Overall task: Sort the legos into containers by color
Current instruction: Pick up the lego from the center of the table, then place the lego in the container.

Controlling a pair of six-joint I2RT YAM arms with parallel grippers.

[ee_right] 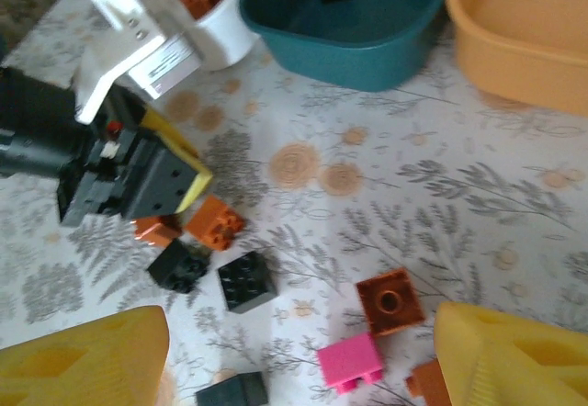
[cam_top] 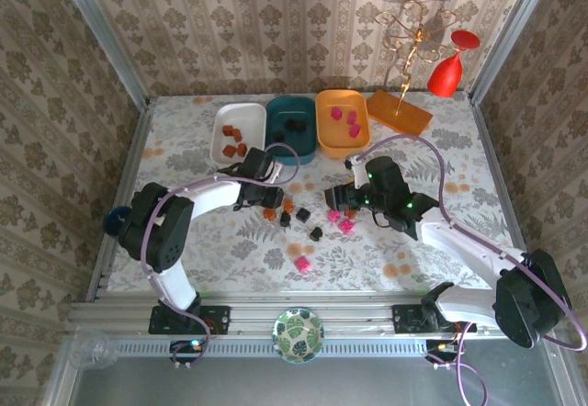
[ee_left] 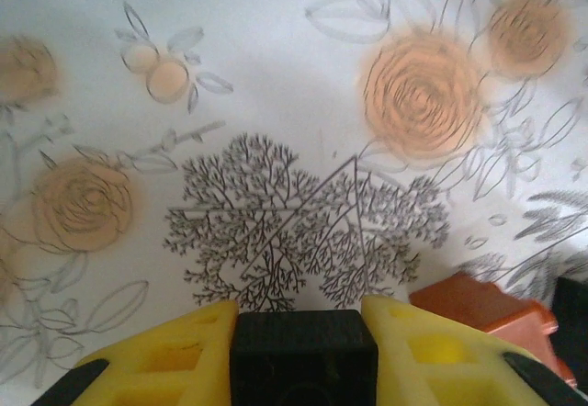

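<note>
**Left jaws on a black lego, right jaws wide**

Your left jaws are closed on a black lego [ee_left: 299,365] over the desk [ee_left: 276,84], with a brown-orange lego [ee_left: 478,310] just beside it. Your right jaws stand wide with nothing in them, above the loose legos [ee_right: 243,282] mid-desk. At the far side, the white tub [cam_top: 241,115] holds brown-orange pieces, the teal tub [cam_top: 280,112] black ones, and the orange tub [cam_top: 333,140] pink ones. The three tubs sit side by side.
</note>
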